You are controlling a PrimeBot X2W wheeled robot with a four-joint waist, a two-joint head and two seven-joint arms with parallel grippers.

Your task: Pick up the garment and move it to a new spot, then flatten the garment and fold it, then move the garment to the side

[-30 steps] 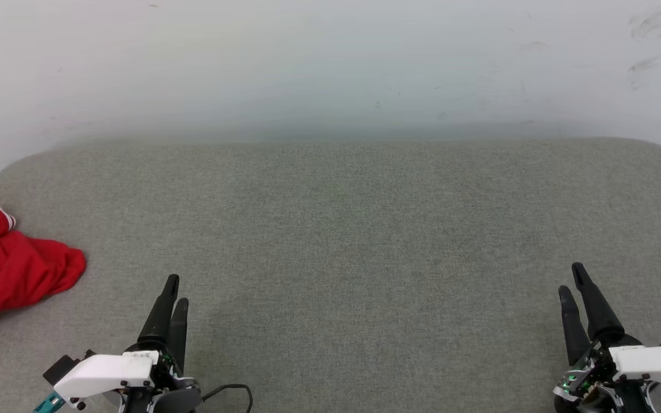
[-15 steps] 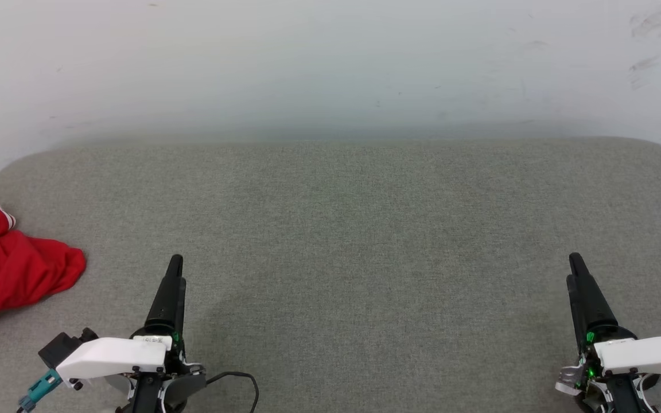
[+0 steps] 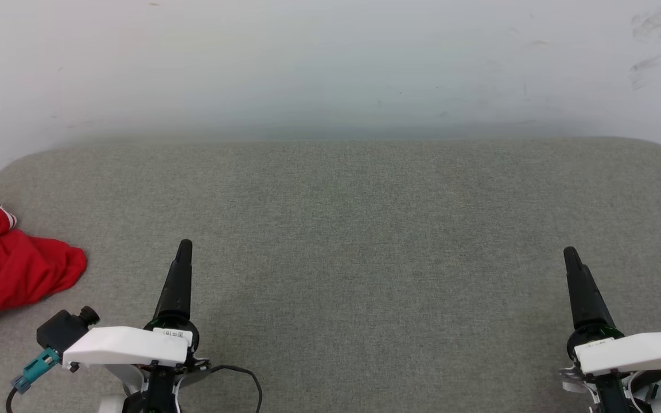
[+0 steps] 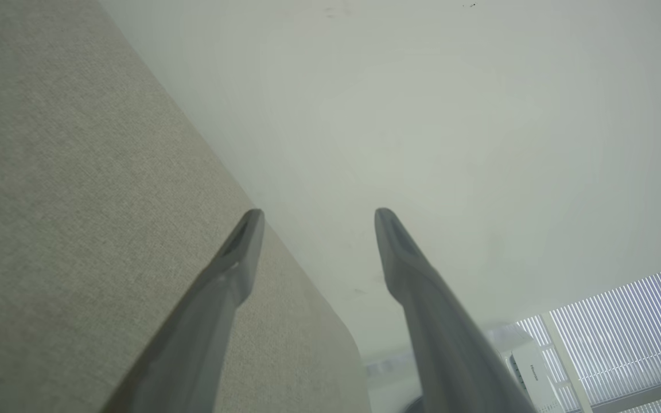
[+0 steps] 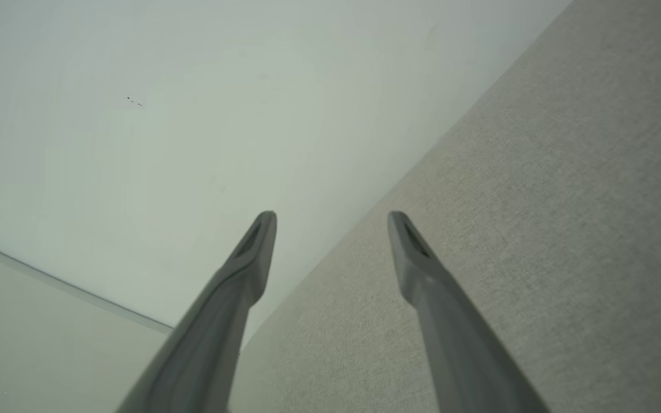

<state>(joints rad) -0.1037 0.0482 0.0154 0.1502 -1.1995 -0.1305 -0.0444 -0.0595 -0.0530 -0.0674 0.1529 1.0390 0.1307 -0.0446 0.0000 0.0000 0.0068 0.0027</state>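
Observation:
The garment (image 3: 12, 267) is a crumpled red heap with a bit of red-and-white striped trim, lying at the far left edge of the grey cushioned surface (image 3: 353, 229) in the head view, partly cut off by the frame. My left gripper (image 3: 184, 248) is at the lower left, to the right of the heap and apart from it. In the left wrist view its fingers (image 4: 233, 269) stand spread with nothing between them. My right gripper (image 3: 569, 255) is at the lower right, far from the garment. The right wrist view shows it (image 5: 330, 218) open and empty.
A pale wall (image 3: 330, 63) rises behind the surface's far edge. The surface has rounded far corners. A black cable (image 3: 244, 378) loops beside my left wrist. Window blinds (image 4: 623, 332) and a white appliance show in the left wrist view's corner.
Both grippers have rolled about their own axes so each pair of fingers now lines up as one in the head view, and their tips have moved slightly forward. The garment has not moved.

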